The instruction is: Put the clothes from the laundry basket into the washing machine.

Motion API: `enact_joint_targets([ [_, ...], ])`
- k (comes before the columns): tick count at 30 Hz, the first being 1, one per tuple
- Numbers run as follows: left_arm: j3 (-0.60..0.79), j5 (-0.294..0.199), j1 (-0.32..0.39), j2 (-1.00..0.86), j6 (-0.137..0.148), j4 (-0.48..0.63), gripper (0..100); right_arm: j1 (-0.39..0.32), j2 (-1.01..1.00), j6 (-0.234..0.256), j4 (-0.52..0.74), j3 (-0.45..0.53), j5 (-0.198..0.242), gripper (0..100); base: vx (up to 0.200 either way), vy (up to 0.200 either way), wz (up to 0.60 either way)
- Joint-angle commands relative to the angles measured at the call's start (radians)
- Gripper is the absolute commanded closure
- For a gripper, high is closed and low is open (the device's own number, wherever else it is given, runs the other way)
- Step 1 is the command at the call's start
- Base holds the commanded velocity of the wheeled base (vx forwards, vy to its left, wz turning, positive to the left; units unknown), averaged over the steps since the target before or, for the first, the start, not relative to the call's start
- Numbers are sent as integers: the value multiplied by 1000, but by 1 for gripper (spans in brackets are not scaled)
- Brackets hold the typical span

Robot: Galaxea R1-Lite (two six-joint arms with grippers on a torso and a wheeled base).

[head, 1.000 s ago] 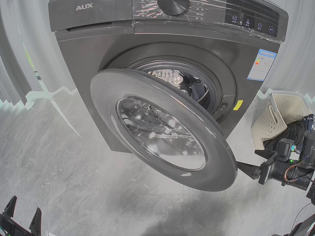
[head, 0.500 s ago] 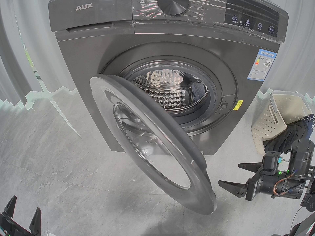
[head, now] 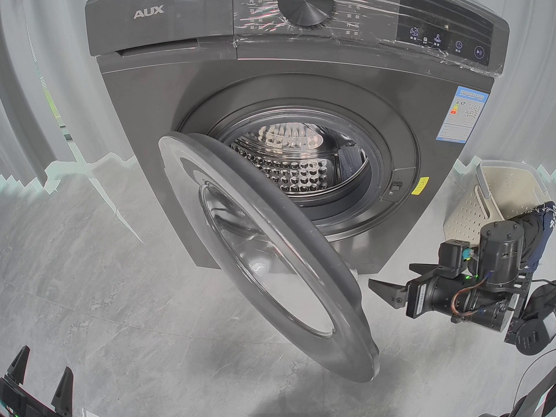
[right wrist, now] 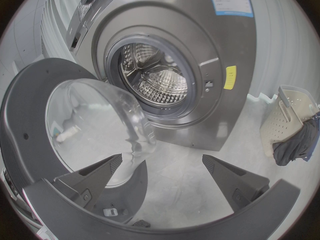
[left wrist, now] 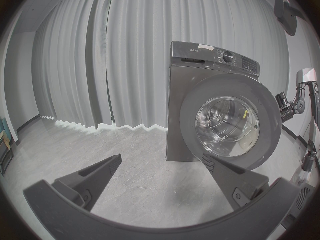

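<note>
With the washing machine door [head: 272, 250] open, fetching comes next. My right gripper [head: 394, 277] hangs empty, jaws spread, near the door; I'd swing it to the dark clothes [head: 536, 227] draped over the laundry basket [head: 492, 204].

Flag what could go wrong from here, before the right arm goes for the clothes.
1. The open door juts out, and its lower edge is close to the right gripper, which is empty with its fingers apart. A swing toward the drum could clip it.
2. The dark clothes hang over the rim of the laundry basket. Pulling them might drag or tip the basket.
3. A dangling garment could snag on the door on the way in.
</note>
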Motion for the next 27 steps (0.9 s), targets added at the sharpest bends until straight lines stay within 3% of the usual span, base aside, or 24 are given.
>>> enact_joint_targets([
  [1, 15, 0, 0, -17, -1, 0, 0, 75, 85, 4, -39, -12, 0, 0, 0, 0, 0],
  [9, 15, 0, 0, -17, -1, 0, 0, 160, 91, 31, -68, 30, 3, 0, 0, 0, 0],
  [15, 15, 0, 0, -17, -1, 0, 0, 180, 54, 30, -116, 68, 42, 0, 0, 0, 0],
  [19, 15, 0, 0, -17, -1, 0, 0, 152, 62, 30, -117, 39, 28, 0, 0, 0, 0],
  [22, 16, 0, 0, -17, -1, 0, 0, 72, 92, 28, -116, -18, -9, 0, 0, 0, 0],
  [27, 15, 0, 0, -17, -1, 0, 0, 32, 168, 30, -116, -76, -15, 0, 0, 0, 0],
])
